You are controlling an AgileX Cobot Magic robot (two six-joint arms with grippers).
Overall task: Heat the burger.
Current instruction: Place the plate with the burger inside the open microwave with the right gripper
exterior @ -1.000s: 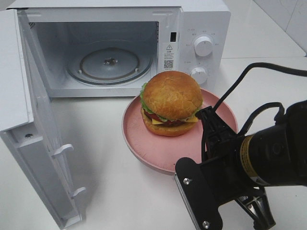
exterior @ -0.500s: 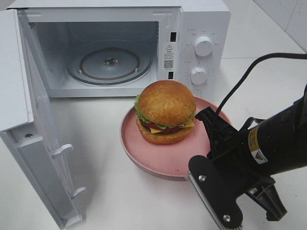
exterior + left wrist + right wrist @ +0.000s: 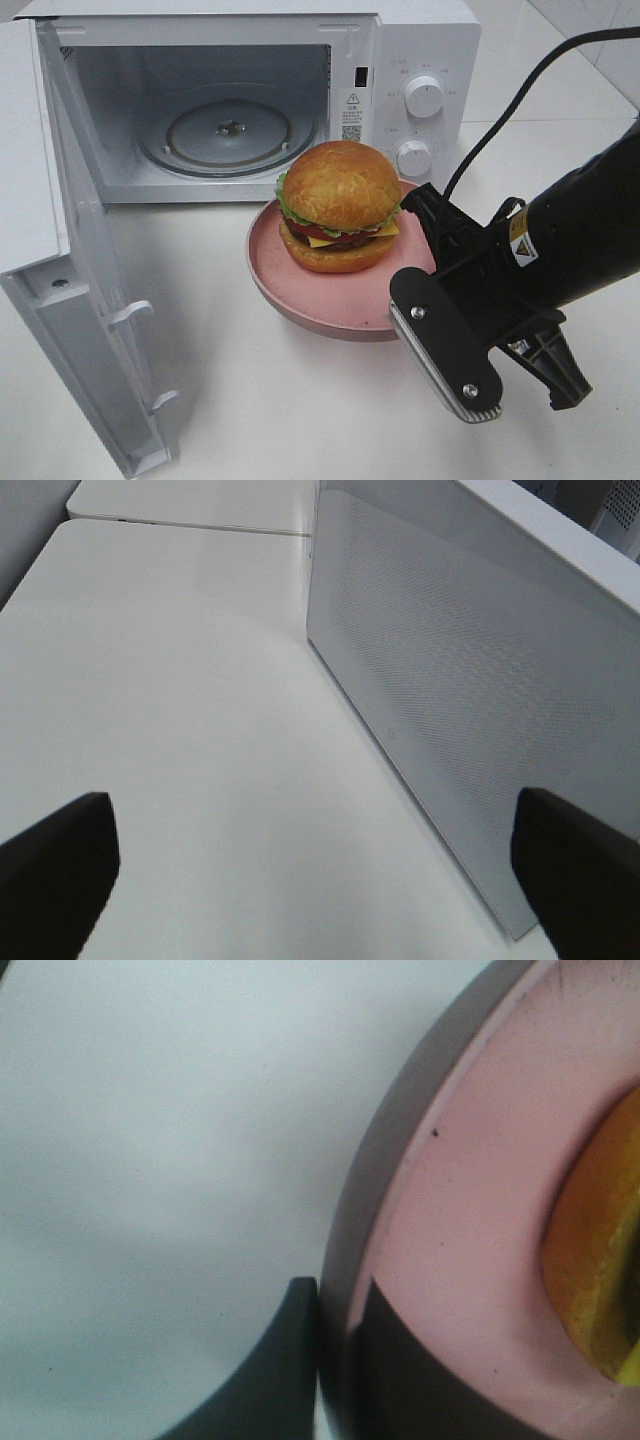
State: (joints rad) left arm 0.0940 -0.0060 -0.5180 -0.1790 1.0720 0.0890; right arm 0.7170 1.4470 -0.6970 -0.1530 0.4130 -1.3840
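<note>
Right end effector [image 3: 335,1310] clenched on round pink plate [image 3: 330,305]

The tall burger [image 3: 340,205] with glossy golden bun, lettuce, tomato and cheese sits on that plate, just before the open white microwave [image 3: 420,50]. Dark fingers [image 3: 270,1370] pinch the rim. The left end effector [image 3: 318,855] hangs released, spread wide, beside the microwave door [image 3: 480,710] over the white worktop [image 3: 280,410].

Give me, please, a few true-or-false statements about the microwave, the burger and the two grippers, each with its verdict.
1. The microwave door stands open. True.
2. The burger sits inside the microwave. False: it sits on the pink plate, outside the microwave and in front of it.
3. The right gripper is shut on the plate's rim. True.
4. The left gripper holds the burger. False: it is open and holds nothing.
</note>
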